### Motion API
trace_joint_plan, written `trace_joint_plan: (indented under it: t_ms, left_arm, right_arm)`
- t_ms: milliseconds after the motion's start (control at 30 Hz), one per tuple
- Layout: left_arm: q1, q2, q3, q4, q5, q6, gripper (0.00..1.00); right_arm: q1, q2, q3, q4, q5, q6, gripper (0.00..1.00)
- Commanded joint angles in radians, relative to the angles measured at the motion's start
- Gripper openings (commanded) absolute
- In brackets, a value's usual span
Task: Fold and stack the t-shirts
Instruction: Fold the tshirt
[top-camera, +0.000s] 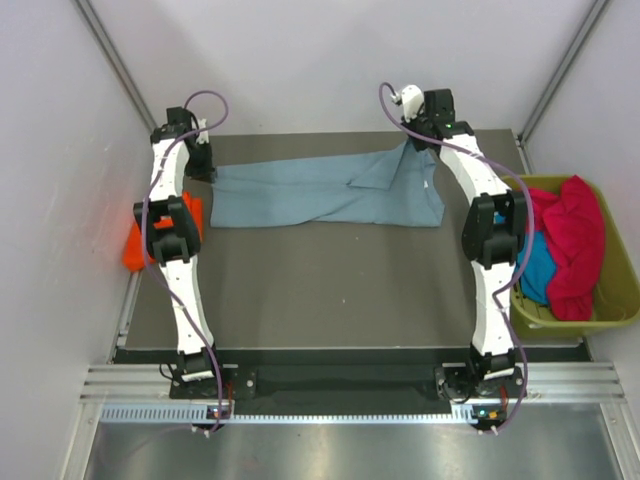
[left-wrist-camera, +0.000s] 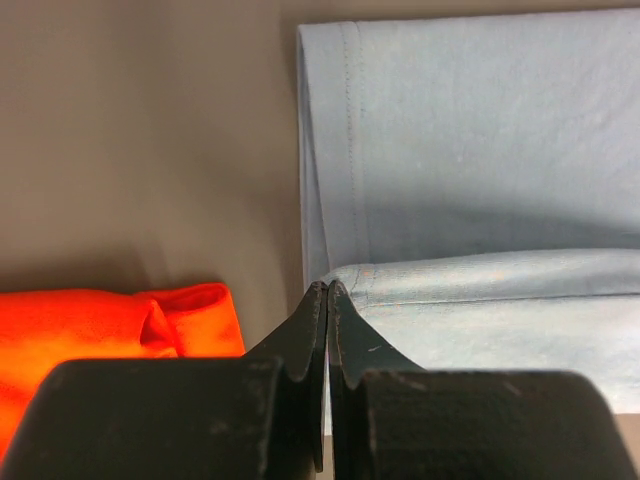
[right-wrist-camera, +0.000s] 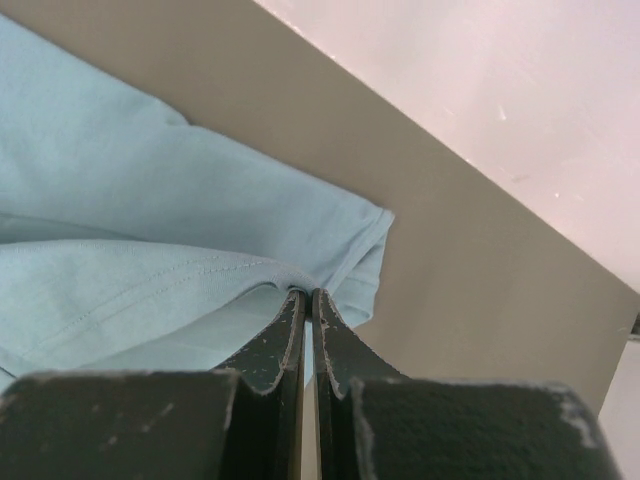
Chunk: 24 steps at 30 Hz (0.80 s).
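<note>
Orange shirt (top-camera: 133, 245): folded, L edge of tabletop (top-camera: 330, 290), partly hidden by L arm. L jaws: closed, pinching blue shirt (top-camera: 300, 195) at L hem corner. Shirt stretched across far side of tabletop, partly doubled over. R jaws: closed on its R end, nr sleeve. Step, prob: next fold. To do well: lift both ends level, move in sync, cloth taut, lay edge on edge, no twist. Red shirt (top-camera: 575, 235) & teal shirt (top-camera: 540, 268): in bin (top-camera: 622, 300), far R, not yet folded.
</note>
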Motion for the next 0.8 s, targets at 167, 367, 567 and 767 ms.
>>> trace_joint_plan:
  t_ms: [167,367,567,767]
  left_arm:
    - [0.011,-0.003,0.032,0.047,-0.071,-0.009,0.00]
    - [0.005,0.028,0.040,0.064,-0.111,-0.010,0.00]
    - [-0.009,0.051,0.061,0.078,-0.182,-0.012,0.00]
    - [-0.041,0.008,0.078,0.072,-0.173,-0.012,0.43]
  right_arm:
    - [-0.005,0.054,0.089,0.090,0.024,0.028,0.00]
    - [-0.005,0.103,0.121,0.111,0.041,0.018,0.00]
    - [0.006,0.133,0.141,0.128,0.059,0.023,0.00]
    - [0.018,0.104,0.139,0.133,0.116,0.026,0.38]
